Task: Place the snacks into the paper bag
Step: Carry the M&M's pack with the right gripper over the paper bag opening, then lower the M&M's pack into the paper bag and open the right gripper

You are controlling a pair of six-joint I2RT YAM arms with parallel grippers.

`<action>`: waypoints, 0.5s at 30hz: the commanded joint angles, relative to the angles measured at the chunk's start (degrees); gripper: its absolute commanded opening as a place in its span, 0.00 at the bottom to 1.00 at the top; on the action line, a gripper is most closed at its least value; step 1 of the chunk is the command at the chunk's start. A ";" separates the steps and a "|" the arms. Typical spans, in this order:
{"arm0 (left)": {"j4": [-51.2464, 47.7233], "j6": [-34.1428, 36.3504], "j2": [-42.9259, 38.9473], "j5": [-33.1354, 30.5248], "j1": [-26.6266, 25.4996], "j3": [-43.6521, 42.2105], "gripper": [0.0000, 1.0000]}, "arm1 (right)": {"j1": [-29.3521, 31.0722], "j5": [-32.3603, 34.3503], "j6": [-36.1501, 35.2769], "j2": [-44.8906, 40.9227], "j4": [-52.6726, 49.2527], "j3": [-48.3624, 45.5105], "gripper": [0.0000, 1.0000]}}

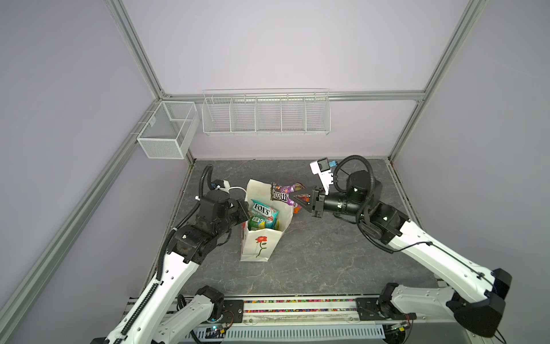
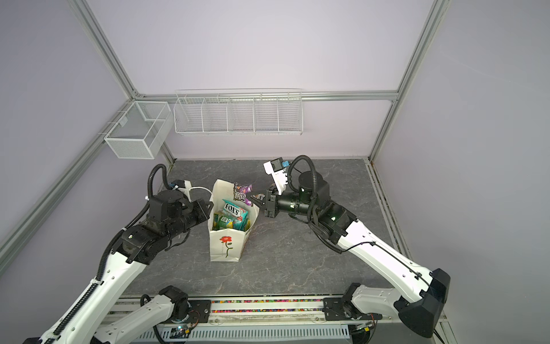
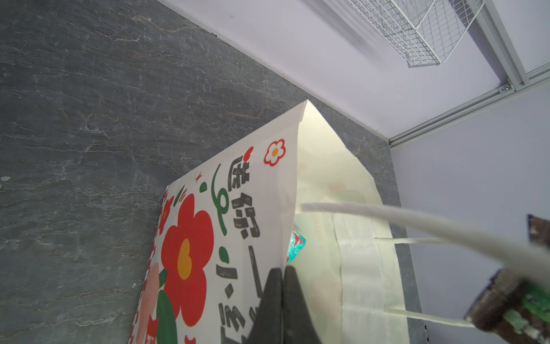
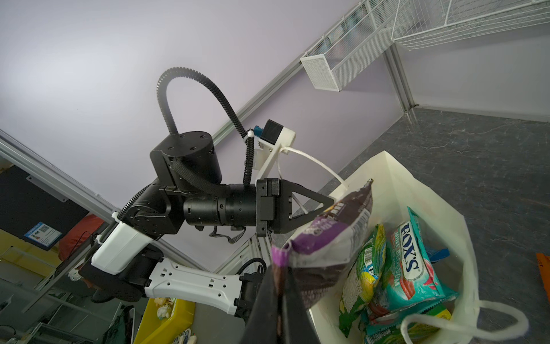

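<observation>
**Right end effector** (image 1: 293,198): jaws are closed narrow on one crimped end seam of the small purple-and-brown glossy packet (image 1: 281,193). The packet sticks out leftward from the tips. It hangs over the far right corner of the bag mouth, not yet inside. In the right wrist view the packet body (image 4: 327,247) extends up and to the right from the pinch.

**Left end effector** (image 1: 246,208): jaws are shut on the left rim of the tall white paper bag with the red flower print (image 1: 255,190). The paper wall is nipped between the tips and the mouth stands open. The bag is upright on the dark grey marbled table (image 1: 327,253), left of centre.

**Contents:** a teal FOX'S packet (image 1: 263,211) is in the bag, with a green packet (image 1: 258,222) on its near side. An orange packet (image 1: 296,210) lies on the table just right of the bag, partly hidden by the right end effector.

**Handling (judgement):**
- The packet looks light and soft, with slick foil and loose contents that shift.
- The flat seam is the best hold; a grip on the body would squash it or slip.
- The bag paper is thin and stiff only at the folds, so a pull on the rim could tip or tear it.
- One white cord handle (image 4: 315,163) runs from the far rim toward the left wrist and may snag.

**Step:** release. The packet probably needs carrying a little nearer and to the left to sit squarely over the opening before the jaws let go.
</observation>
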 commanded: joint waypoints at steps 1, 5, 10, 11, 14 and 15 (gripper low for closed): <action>2.15 -0.40 -0.93 0.18 -0.43 -0.46 0.00 | 1.11 0.87 -1.13 1.19 3.15 1.90 0.07; 2.06 -0.41 -1.10 -0.03 -0.43 -0.46 0.00 | 2.11 1.19 -1.17 3.02 3.26 2.69 0.07; 1.80 -0.26 -1.51 -0.26 -0.43 -0.55 0.00 | 3.11 1.66 -0.95 5.41 2.94 3.70 0.14; 1.71 -0.18 -1.54 -0.31 -0.40 -0.55 0.00 | 3.34 1.68 -0.97 5.84 2.82 3.90 0.17; 1.37 -0.09 -1.61 -0.68 -0.43 -0.39 0.00 | 3.43 1.67 -0.96 6.88 2.24 4.49 0.45; 1.21 -0.10 -1.69 -0.92 -0.43 -0.38 0.00 | 3.41 1.84 -1.11 7.06 1.92 4.62 0.55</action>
